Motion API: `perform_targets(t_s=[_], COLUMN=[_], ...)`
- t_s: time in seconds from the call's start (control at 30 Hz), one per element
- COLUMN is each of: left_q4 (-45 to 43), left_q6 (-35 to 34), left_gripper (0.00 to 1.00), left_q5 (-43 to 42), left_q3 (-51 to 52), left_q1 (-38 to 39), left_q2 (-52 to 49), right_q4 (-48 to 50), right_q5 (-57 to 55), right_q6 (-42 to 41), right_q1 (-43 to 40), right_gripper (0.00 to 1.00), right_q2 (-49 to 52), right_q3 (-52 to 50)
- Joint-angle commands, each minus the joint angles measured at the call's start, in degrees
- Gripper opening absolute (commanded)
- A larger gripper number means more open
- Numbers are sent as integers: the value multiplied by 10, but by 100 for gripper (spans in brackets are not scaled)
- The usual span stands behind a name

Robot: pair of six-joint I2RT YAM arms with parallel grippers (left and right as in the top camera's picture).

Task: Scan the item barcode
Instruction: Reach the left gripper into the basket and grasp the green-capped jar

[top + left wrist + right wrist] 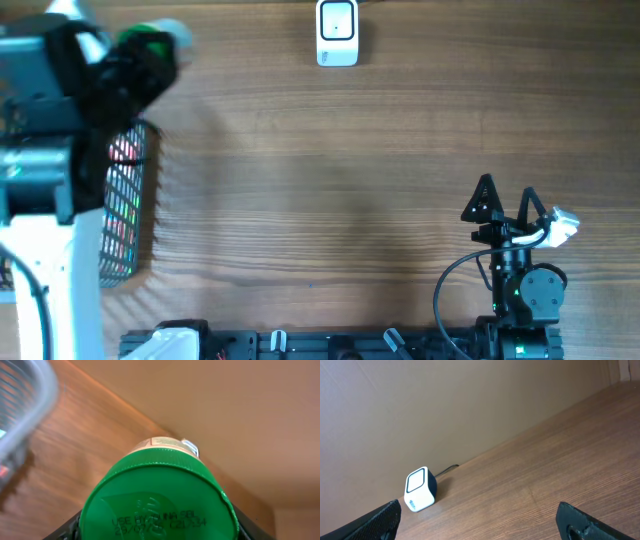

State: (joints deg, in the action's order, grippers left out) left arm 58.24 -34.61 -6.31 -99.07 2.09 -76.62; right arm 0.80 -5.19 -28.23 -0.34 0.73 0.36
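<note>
Left jaws clamp a green-lidded round container near the wooden desk's far-left corner, beside a grey plastic basket; right jaws stand apart, facing the white cube scanner.

Colour rundown: the jar is pale cream with a bright green lid, and there's black use-by print stamped across the lid. The table is warm brown wood with fine streaky grain. Up at 12 o'clock the barcode scanner is white with a dark-rimmed window. At 9 o'clock the plastic basket is slotted grey, with red and green bits showing through. The right gripper at 4 o'clock is black, with a white plug beside it. The wall is plain beige.
</note>
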Motion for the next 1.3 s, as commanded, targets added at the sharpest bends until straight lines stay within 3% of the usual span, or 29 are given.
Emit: perform_targets(t_s=[0.0, 0.3, 0.47, 0.53, 0.57, 0.6, 0.7, 0.83, 1.0, 1.07, 1.13, 1.2, 1.27], left_q4=[40, 56, 41, 41, 41, 39, 52, 98, 109, 113, 129, 140, 210], left_q6=[-75, -311, -426, -448, -455, -456, -445, -322, -125, -118, -121, -121, -121], left_gripper=[54, 56, 52, 57, 66, 96, 100, 100, 100, 100, 100, 100, 100], left_q5=[66, 101, 101, 112, 119, 125, 141, 203, 232, 250, 245, 243, 268], left_q3=[-2, -2, -2, -2, -2, -2, -19, -63, -90, -90, -90, -89, -84], left_q1=[95, 277, 362, 386, 394, 398, 400, 393, 304, 229, 73, -23, -128], left_q2=[-76, -357, -450, -476, -479, -479, -450, -355, -160, -94, -18, 8, 6], right_q4=[1, 1, 1, 1, 1, 1, 1, 1, 1, 1, 1, 1, 1], right_q5=[-4, -4, -4, -4, -4, -4, -4, -4, -4, -4, -4, -4, -4], right_q6=[9, 9, 9, 8, 8, 9, 8, 9, 9, 9, 9, 8, 8], right_q1=[3, 3, 3, 3, 3, 3, 3, 3, 3, 3, 3, 3, 3], right_gripper=[100, 100, 100, 100, 100, 100, 100, 100, 100, 100, 100, 100, 100], right_q2=[-5, -5, -5, -5, -5, -5, -5, -5, -5, -5, -5, -5, -5], right_q3=[-1, -1, -1, -1, -1, -1, -1, -1, -1, -1, -1, -1, -1])
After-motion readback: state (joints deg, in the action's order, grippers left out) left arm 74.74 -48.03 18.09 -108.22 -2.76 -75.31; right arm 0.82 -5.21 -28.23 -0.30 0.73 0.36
